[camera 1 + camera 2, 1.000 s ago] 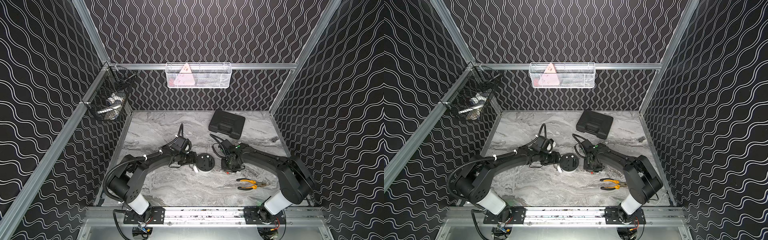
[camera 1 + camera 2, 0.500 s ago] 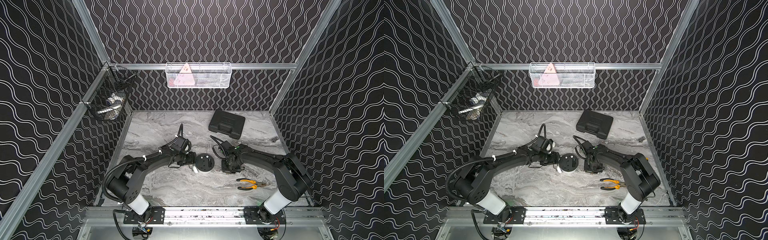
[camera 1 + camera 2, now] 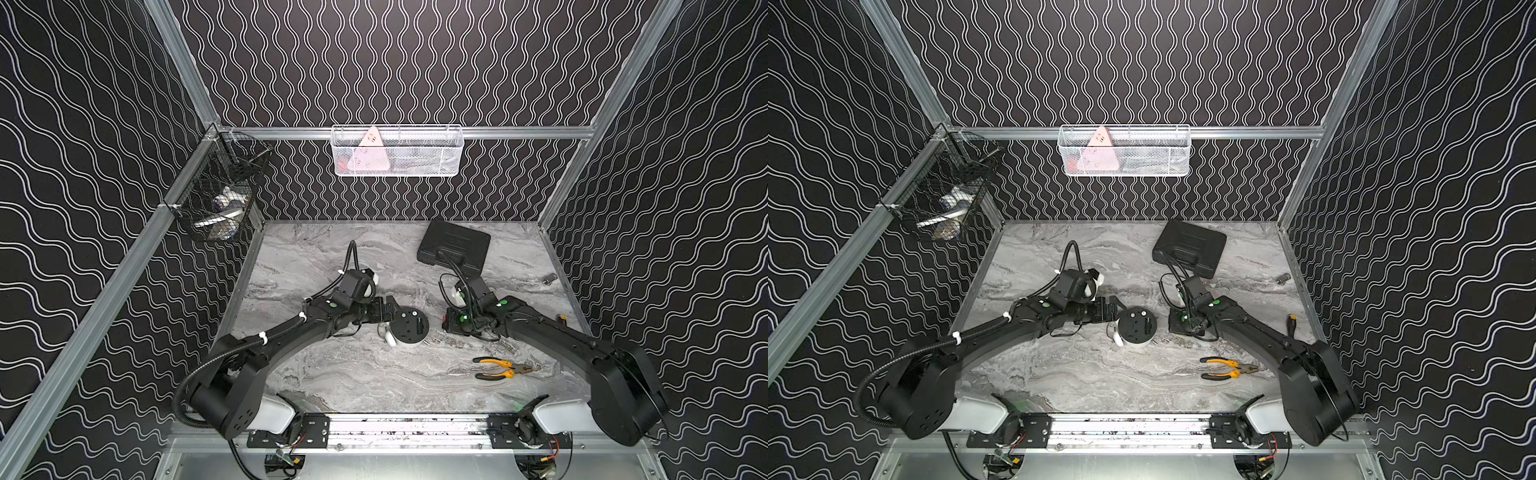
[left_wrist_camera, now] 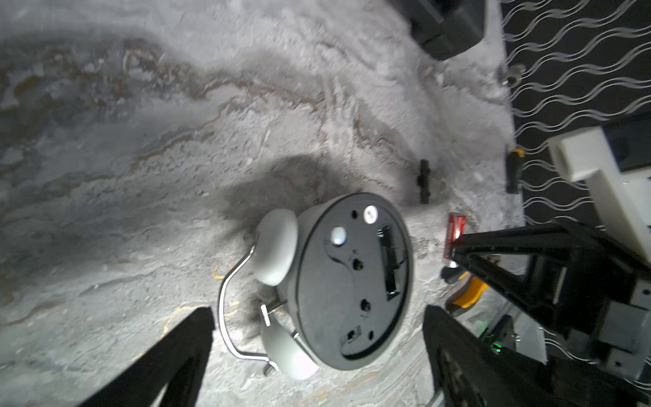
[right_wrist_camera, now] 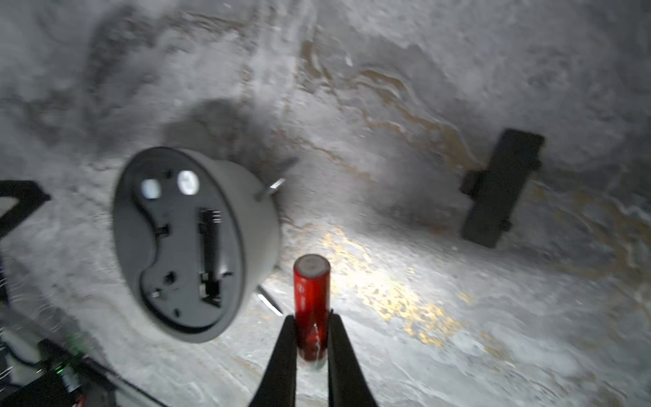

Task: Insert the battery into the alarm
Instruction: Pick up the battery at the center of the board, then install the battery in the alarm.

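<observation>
The alarm [image 3: 409, 327] lies face down in the middle of the table, also in the other top view [image 3: 1136, 326]. Its black back panel faces up, and the battery slot [image 5: 210, 253] is uncovered. My left gripper [image 4: 318, 315] is open wide. Its fingers [image 4: 197, 338] stand on either side of the alarm's [image 4: 352, 282] near bell and touch nothing. My right gripper [image 5: 311, 320] is shut on the red battery [image 5: 311, 296], whose silvery end points away from the jaws. It holds the battery [image 4: 455, 229] just to the right of the alarm [image 5: 183, 243].
A black battery cover [image 5: 500, 193] lies on the marble beyond the battery. A black case [image 3: 453, 247] sits at the back, yellow-handled pliers [image 3: 496, 368] front right, and a small metal part [image 3: 550, 278] by the right wall. Wire baskets [image 3: 397, 151] hang on the walls.
The left gripper's jaws have opened wide off the alarm. The right jaws have closed on the battery, and that gripper has edged slightly toward the alarm.
</observation>
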You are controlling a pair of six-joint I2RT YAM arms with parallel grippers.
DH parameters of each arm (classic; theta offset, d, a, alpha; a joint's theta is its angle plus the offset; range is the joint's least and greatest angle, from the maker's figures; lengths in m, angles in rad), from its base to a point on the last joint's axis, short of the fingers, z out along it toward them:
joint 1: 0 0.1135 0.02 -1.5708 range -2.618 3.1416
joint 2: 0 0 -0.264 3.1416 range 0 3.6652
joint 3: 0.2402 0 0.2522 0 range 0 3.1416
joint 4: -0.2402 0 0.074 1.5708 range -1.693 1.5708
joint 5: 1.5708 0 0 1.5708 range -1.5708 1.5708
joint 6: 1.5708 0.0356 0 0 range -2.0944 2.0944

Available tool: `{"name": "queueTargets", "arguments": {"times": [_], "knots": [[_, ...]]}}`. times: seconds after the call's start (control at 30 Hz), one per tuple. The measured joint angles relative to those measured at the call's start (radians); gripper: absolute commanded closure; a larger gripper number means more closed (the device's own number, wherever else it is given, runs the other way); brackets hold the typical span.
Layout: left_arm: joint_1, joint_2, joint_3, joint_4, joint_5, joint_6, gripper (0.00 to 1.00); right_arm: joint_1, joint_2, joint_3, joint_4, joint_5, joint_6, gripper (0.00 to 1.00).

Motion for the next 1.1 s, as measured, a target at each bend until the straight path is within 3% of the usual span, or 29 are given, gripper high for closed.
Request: {"name": "queueTargets", "arguments": {"times": [0.3,0.57,0.73,0.87,1.1], "knots": [[0.019,-0.050,-0.113,0.393,0.198,-0.113,0.01,-0.009,-0.054,-0.039,0.247,-0.309,-0.016,0.91],[0.006,0.053,-0.166,0.803,0.375,-0.336,0.17,-0.009,-0.031,-0.031,0.359,-0.480,-0.026,0.90],[-0.025,0.072,-0.154,0.859,0.410,-0.365,0.27,-0.009,-0.006,-0.021,0.404,-0.545,-0.024,0.90],[-0.042,0.084,-0.151,0.861,0.415,-0.365,0.41,-0.009,0.002,-0.018,0.426,-0.577,-0.016,0.90],[-0.045,0.108,-0.162,0.888,0.420,-0.396,0.54,-0.011,0.005,-0.016,0.441,-0.588,-0.001,0.90]]}}
